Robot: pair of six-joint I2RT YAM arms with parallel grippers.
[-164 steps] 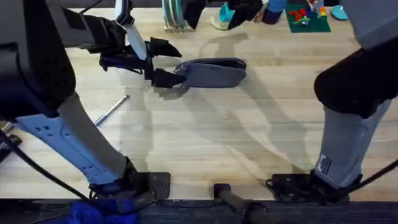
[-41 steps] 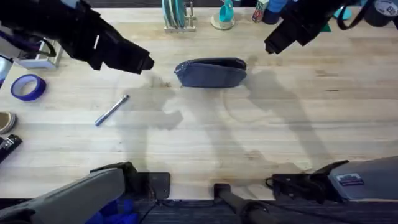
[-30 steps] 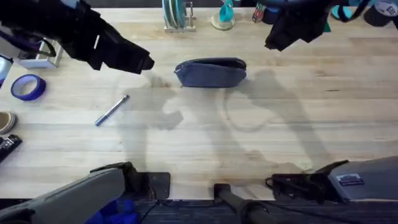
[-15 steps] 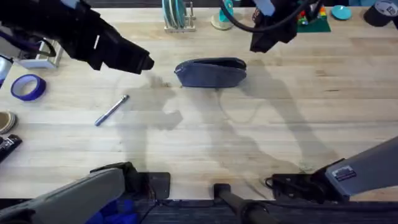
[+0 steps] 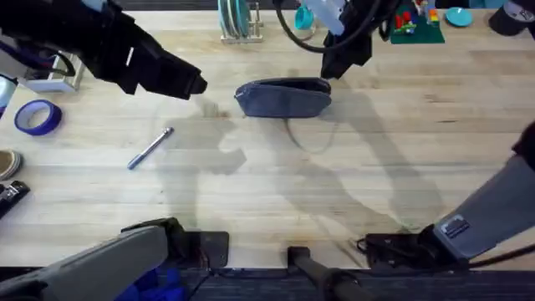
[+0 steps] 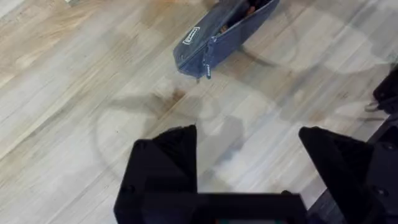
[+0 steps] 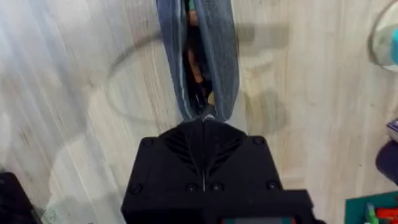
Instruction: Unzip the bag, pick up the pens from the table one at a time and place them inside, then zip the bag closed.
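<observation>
The blue-grey bag [image 5: 282, 99] lies at the back middle of the table [image 5: 334, 192], its zipper slit open [image 7: 198, 56] and its pull hanging at the left end [image 6: 207, 70]. One silver pen [image 5: 150, 148] lies on the wood to the bag's front left. My left gripper [image 5: 192, 84] hovers left of the bag and above the pen; the left wrist view shows it open [image 6: 249, 158] with nothing between the fingers. My right gripper [image 5: 332, 68] is shut, its tips [image 7: 204, 123] meeting the bag's right end.
A blue tape roll [image 5: 38, 117] and more rolls [image 5: 8, 163] sit at the left edge. A plate rack [image 5: 238, 21], a teal item [image 5: 303, 17] and a green brick board [image 5: 414, 25] line the back edge behind the bag.
The right arm has swung left and come down from the back right to the bag's right end. The left gripper, at the bag's left end 5.5 s ago, has drawn back left.
</observation>
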